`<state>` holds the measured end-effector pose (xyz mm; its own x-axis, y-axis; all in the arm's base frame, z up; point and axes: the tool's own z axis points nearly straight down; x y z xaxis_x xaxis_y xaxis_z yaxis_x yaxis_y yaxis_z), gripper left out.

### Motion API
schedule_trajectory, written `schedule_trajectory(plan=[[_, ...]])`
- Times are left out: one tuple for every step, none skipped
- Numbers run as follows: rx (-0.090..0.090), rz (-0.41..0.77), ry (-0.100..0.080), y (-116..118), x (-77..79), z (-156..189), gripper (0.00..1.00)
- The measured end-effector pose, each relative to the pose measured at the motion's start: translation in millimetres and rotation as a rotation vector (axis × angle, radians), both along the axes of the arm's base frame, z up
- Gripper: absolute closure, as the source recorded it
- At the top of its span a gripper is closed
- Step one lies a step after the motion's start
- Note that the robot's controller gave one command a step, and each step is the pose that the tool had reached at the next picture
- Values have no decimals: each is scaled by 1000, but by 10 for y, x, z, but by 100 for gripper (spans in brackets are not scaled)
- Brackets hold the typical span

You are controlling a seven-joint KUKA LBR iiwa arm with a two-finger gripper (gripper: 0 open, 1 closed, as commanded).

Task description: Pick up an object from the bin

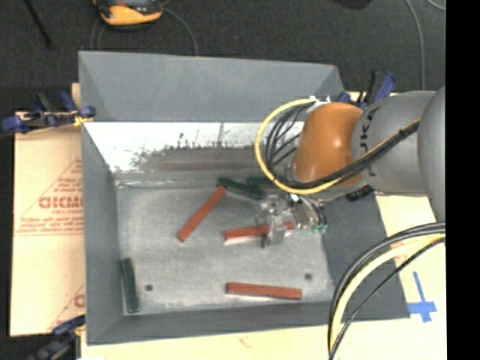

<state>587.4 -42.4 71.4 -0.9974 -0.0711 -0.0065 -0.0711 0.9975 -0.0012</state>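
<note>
Camera view: you see the pincer (274,227) low over the floor of the bin (97,238), right of centre, at the right end of a short red stick (241,235). You cannot tell whether the pincer is released or clenched. A dark green piece (238,186) lies just behind it. A longer red stick (201,214) lies tilted to the left. Another red stick (264,292) lies near the front wall, and a dark green stick (130,285) lies in the front left corner.

Floor (161,265) seems open between slanted red stick (201,214) and left green stick (130,285).
</note>
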Motion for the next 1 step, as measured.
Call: schedule_trajectory(plan=[[-1,50,2,27,-148,1477,100]])
